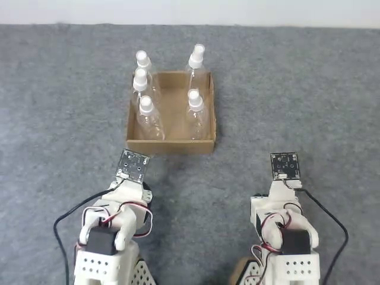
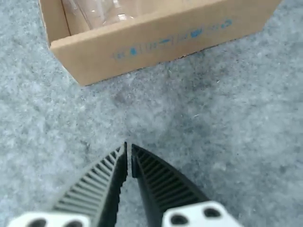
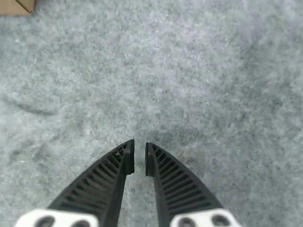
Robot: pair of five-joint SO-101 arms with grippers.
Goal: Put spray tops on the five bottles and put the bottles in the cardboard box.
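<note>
The cardboard box (image 1: 170, 146) stands on the grey carpet at the middle back. Five clear bottles with white spray tops stand upright inside it. Three are along its left side (image 1: 143, 60) (image 1: 140, 79) (image 1: 146, 107) and two along its right side (image 1: 196, 57) (image 1: 194, 99). My left gripper (image 2: 129, 150) is shut with nothing in it, low over the carpet a short way in front of the box's front wall (image 2: 156, 42). My right gripper (image 3: 138, 150) is shut and empty over bare carpet. A corner of the box (image 3: 19, 5) shows far off.
Both arms are drawn back near the front edge, the left arm (image 1: 119, 214) just before the box's left front corner and the right arm (image 1: 284, 219) off to the box's right. Grey carpet (image 1: 297, 89) lies all around the box.
</note>
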